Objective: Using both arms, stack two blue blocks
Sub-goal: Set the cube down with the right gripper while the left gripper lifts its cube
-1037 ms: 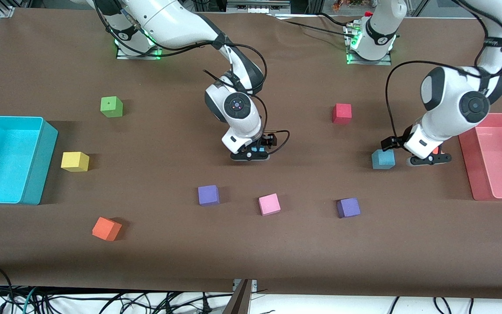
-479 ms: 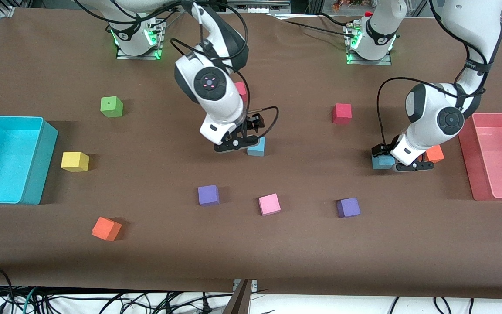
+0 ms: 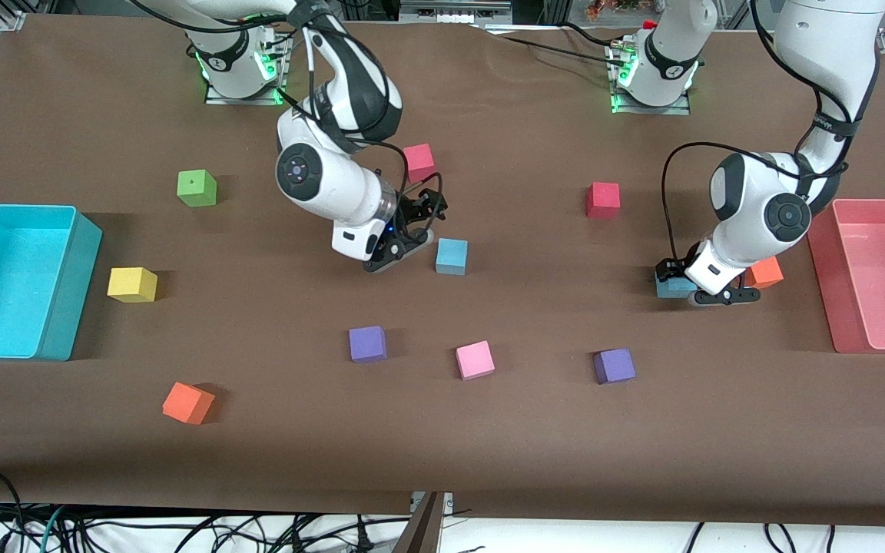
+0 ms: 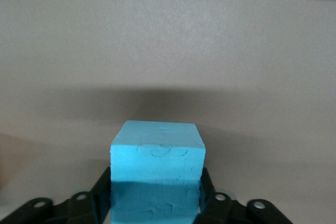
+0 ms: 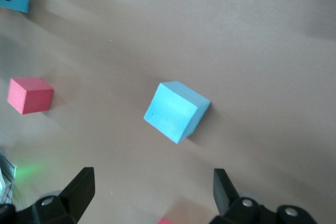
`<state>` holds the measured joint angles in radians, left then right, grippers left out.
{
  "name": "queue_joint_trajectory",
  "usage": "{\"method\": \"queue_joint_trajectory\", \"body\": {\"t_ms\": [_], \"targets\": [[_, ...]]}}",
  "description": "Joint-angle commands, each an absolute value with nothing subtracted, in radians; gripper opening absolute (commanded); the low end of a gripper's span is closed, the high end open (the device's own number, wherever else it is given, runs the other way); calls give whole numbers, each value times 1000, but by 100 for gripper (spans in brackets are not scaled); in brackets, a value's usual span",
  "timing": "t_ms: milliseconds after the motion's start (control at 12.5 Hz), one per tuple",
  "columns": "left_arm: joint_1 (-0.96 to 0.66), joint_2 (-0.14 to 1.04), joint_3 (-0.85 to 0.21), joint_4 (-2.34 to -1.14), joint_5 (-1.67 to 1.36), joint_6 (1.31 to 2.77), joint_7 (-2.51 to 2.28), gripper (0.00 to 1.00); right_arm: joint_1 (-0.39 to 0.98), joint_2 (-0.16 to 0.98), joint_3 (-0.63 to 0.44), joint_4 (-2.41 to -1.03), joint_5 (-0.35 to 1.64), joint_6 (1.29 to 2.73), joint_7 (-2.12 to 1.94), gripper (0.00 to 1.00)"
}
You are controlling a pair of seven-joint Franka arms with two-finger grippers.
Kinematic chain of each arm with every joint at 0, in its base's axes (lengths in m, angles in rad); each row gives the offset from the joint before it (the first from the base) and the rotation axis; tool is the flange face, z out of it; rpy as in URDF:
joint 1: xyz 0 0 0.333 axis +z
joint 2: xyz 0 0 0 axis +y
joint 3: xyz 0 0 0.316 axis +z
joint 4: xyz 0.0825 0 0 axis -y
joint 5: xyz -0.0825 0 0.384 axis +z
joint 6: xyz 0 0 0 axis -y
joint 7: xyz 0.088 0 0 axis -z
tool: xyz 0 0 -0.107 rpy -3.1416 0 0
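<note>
One sky-blue block [image 3: 452, 256] sits free on the brown table near the middle; it also shows in the right wrist view [image 5: 176, 111]. My right gripper [image 3: 402, 244] is open and empty, tilted, just beside this block toward the right arm's end; its wide-apart fingers show in its wrist view [image 5: 152, 192]. The other blue block [image 3: 671, 286] rests on the table toward the left arm's end. My left gripper [image 3: 692, 292] is down around it. In the left wrist view the block [image 4: 157, 153] fills the gap and both fingers [image 4: 102, 190] are closing on its sides.
An orange block [image 3: 764, 271] lies right beside the left gripper, with a pink bin [image 3: 823, 292] past it. A teal bin [image 3: 28, 209] stands at the right arm's end. Red [image 3: 603, 200], crimson [image 3: 419, 161], purple [image 3: 368, 343] [image 3: 614, 365], pink [image 3: 475, 359] blocks lie around.
My right gripper drew back from the middle blue block toward its base. My left gripper moved down from above the other blue block to around it.
</note>
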<state>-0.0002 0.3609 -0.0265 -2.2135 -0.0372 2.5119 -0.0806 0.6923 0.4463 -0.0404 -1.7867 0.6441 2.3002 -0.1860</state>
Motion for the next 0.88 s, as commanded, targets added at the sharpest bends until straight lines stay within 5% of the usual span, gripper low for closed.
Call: {"method": "queue_joint_trajectory", "body": {"t_ms": [0,319,479,798], "targets": [[-6,267,-28,-2191,-52,2411,-57,0,707,362,-43,-1980,829,2459,-473,100],[-128,216,-31,-1941,-193,2084,-164,0,706,365,-43,-2080,1083,2566,-904,100],[-230,221,-61,-1882,-218,2066,-312,0,706,385,-43,-2108,1231,2640,-1074,100],[-515,372,-75,-1746,-229,2094,-711,0,751,463,-41,-2095,1860,2642,-1672,100]]}}
